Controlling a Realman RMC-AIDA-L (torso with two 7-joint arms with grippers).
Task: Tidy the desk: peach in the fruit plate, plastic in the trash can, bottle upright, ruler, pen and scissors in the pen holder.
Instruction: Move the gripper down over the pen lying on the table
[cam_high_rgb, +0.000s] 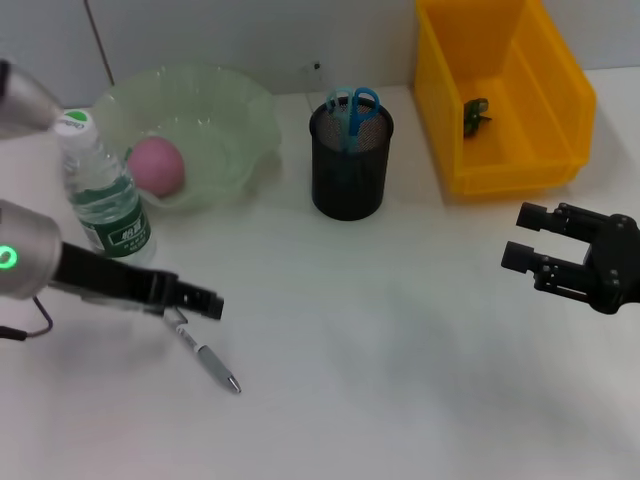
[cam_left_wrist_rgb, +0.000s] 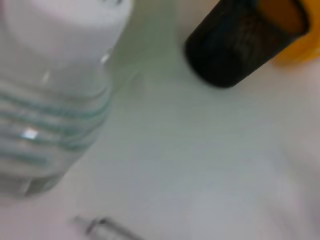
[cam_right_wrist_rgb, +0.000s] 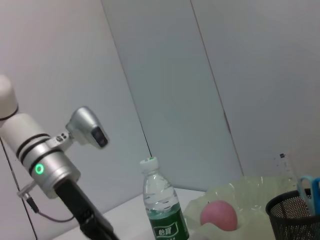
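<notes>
The pen (cam_high_rgb: 208, 358) lies flat on the white desk (cam_high_rgb: 400, 350) toward its left front part, tip pointing to the front edge, its clip end just under the left gripper (cam_high_rgb: 205, 305). That gripper hovers low over the pen's upper end; whether its claw is apart or together cannot be told from these views. Just behind it, near the left edge, the bottle (cam_high_rgb: 105, 195) stands upright with its cap on and a green label around its middle. Behind the bottle, at the back left of the desk, sits the pale green fruit plate (cam_high_rgb: 245, 125), and the pink peach (cam_high_rgb: 156, 166) rests inside it. Near the middle of the back edge stands the black mesh pen holder (cam_high_rgb: 348, 170), with the blue-handled scissors (cam_high_rgb: 353, 112) upright in it and a clear ruler (cam_high_rgb: 316, 82) rising at its rim. At the back right corner is the yellow trash can (cam_high_rgb: 500, 95), holding a small dark green piece of plastic (cam_high_rgb: 474, 115). The right gripper (cam_high_rgb: 530, 240) hangs above the right side of the desk, in front of the trash can, its claw spread apart and holding nothing. The desk surface is plain and white; behind it rises a pale grey wall (cam_right_wrist_rgb: 165, 75) with thin vertical seams.
</notes>
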